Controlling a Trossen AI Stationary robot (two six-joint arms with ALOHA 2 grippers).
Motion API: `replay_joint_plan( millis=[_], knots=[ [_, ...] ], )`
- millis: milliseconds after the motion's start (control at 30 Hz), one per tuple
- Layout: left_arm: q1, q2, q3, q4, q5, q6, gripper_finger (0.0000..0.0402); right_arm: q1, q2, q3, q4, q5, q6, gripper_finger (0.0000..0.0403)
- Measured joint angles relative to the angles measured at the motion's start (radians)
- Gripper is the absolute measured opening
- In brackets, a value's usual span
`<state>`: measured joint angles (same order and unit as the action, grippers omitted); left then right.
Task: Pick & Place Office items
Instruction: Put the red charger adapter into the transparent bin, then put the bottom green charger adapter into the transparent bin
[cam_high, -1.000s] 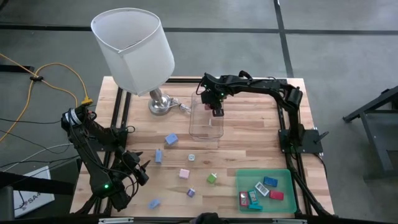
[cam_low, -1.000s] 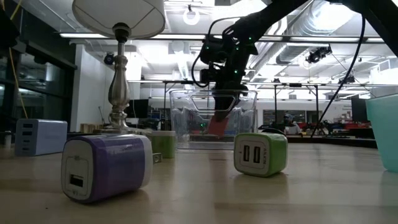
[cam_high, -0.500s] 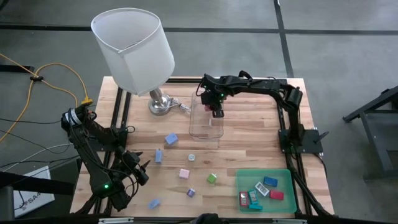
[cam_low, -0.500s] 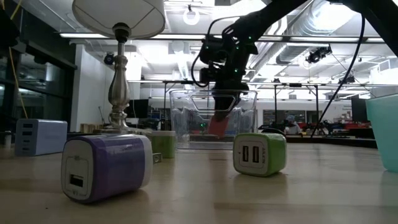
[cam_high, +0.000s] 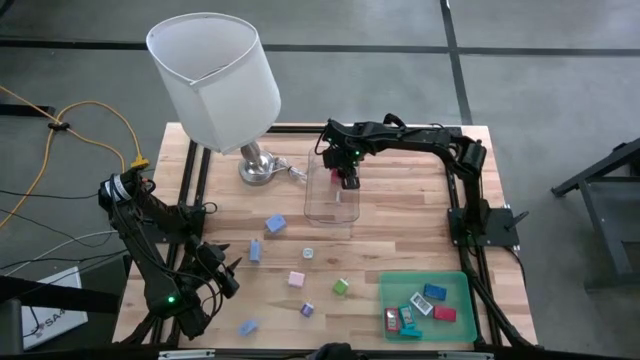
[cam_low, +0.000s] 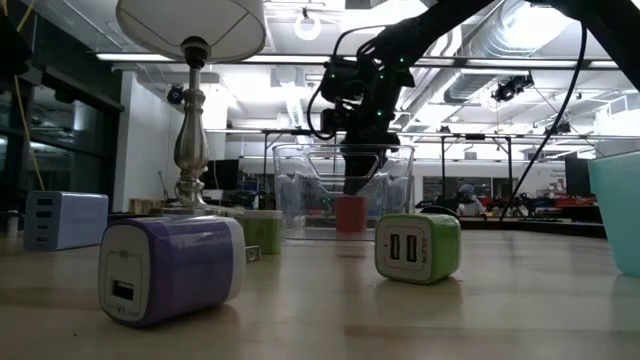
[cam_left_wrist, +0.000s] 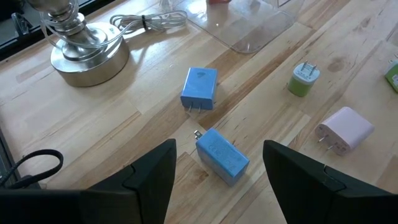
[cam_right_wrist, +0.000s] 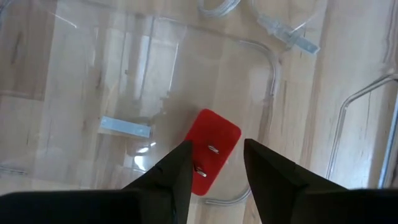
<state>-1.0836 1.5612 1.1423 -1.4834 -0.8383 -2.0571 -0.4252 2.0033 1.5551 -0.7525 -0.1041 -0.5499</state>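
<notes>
My right gripper (cam_low: 362, 180) hangs open inside the clear plastic box (cam_high: 332, 190) at the table's far middle, pointing down. A red piece (cam_right_wrist: 211, 149) rests on the box's floor below the fingers, prongs up, apart from them (cam_low: 350, 214). Loose pieces lie on the wood: blue (cam_high: 275, 224), light blue (cam_high: 254, 249), pink (cam_high: 296, 279), green (cam_high: 341, 287), purple (cam_high: 307, 310). My left gripper (cam_left_wrist: 219, 148) waits open near the table's near left corner, above and short of two blue pieces (cam_left_wrist: 200, 87).
A lamp with a white shade (cam_high: 215, 75) stands on a metal base (cam_high: 258, 168) at the far left, its cable beside the box. A green tray (cam_high: 460, 285) at the near right holds several pieces. Bare wood lies between the box and the tray.
The red piece, which hung tilted between my right gripper's fingers, has dropped to the box's floor and now stands there below them. My right gripper has let it go and has stayed where it was.
</notes>
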Motion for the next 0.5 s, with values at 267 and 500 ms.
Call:
replay_joint_plan(
  millis=[267, 500],
  knots=[
    [0.0, 0.0, 0.0, 0.0, 0.0, 0.0, 0.0232, 0.034, -0.012, 0.0, 0.006, 0.135, 0.0, 0.0129],
    [0.0, 0.0, 0.0, 0.0, 0.0, 0.0, 0.0232, 0.07, -0.084, 0.0, 0.013, 0.214, 0.023, 0.0129]
  ],
)
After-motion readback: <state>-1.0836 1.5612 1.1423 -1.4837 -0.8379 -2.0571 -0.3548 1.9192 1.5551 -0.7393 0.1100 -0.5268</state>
